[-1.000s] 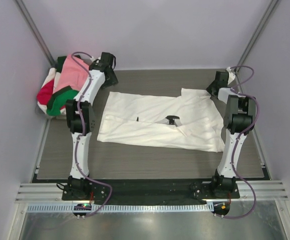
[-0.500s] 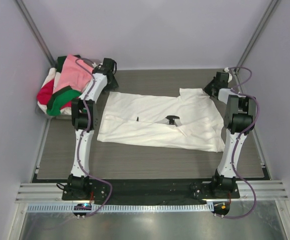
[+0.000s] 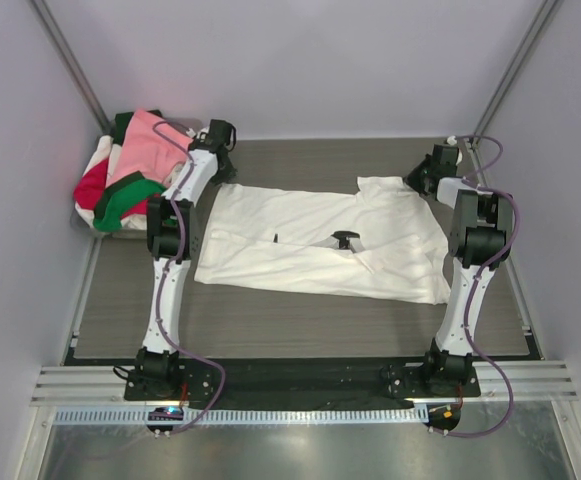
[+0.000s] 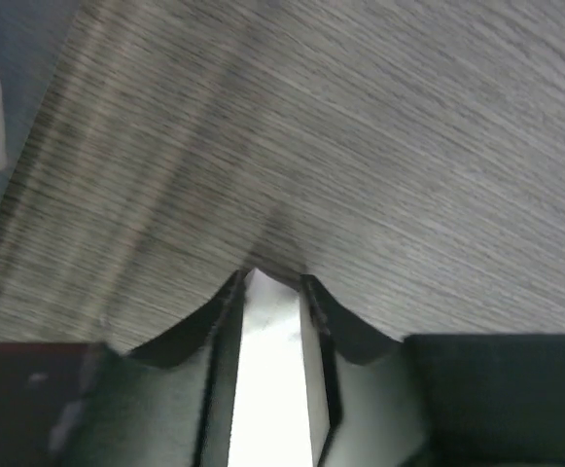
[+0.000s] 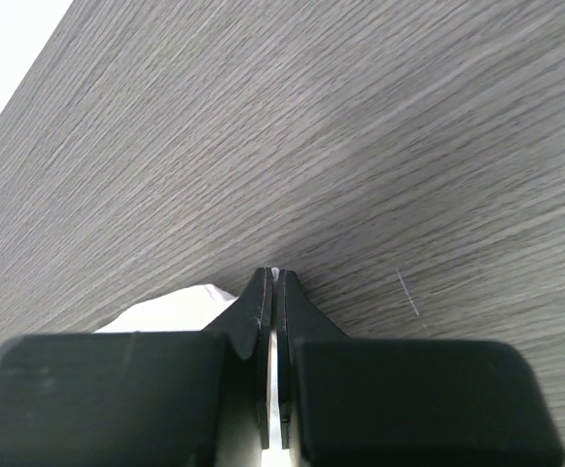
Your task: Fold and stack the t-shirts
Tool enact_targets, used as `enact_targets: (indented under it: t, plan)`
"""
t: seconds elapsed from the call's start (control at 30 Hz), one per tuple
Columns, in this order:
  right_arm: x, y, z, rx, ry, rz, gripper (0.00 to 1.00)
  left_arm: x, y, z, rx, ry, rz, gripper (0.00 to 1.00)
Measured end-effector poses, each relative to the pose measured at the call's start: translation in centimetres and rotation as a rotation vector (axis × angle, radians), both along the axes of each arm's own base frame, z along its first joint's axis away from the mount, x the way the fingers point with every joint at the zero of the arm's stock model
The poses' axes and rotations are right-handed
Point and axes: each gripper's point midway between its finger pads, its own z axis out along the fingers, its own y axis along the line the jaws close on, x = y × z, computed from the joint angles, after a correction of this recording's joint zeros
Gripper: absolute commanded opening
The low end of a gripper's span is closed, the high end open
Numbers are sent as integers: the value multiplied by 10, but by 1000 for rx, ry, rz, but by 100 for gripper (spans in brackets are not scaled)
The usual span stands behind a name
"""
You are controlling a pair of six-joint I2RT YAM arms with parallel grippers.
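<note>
Plain white cotton short-sleeved t-shirt (image 3: 320, 240) is lying spread flat across the middle of the grey wood-grain table (image 3: 300, 310) — I am gripping it at its far right corner and closing on its far left one. My left gripper (image 4: 270, 277) is closing on a strip of white cloth between its fingers; my right gripper (image 5: 273, 274) is pressing its fingers almost together on a thin sliver of it. A heap of pink, red, green and white tees (image 3: 125, 175) is sitting at the table's far left corner.
</note>
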Motion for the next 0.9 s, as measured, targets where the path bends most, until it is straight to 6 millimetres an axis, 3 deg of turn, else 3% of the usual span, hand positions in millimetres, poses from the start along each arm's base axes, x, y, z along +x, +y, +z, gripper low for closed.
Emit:
enact_targets:
  t: [0.13,0.33,0.43,0.53,0.67,0.77,0.9]
  plan:
    - [0,4,1,18,-1,18,1,3,0,-1,-8,-10,4,0]
    - [-2,26,4,76,-11,92,1,2,-2,-1,-16,-11,2,0]
    - [-8,49,11,82,2,147,1,-13,0,0,-16,21,-2,0]
    - [-21,76,34,86,2,204,1,-38,2,6,-18,65,-8,0]
    - [-50,103,81,90,-29,272,1,-65,2,36,-41,61,-21,0]
    - [-68,101,106,77,-52,283,1,-76,2,66,-58,19,-28,0]
    - [-93,93,117,56,-27,282,1,-92,3,92,-72,-17,-35,0]
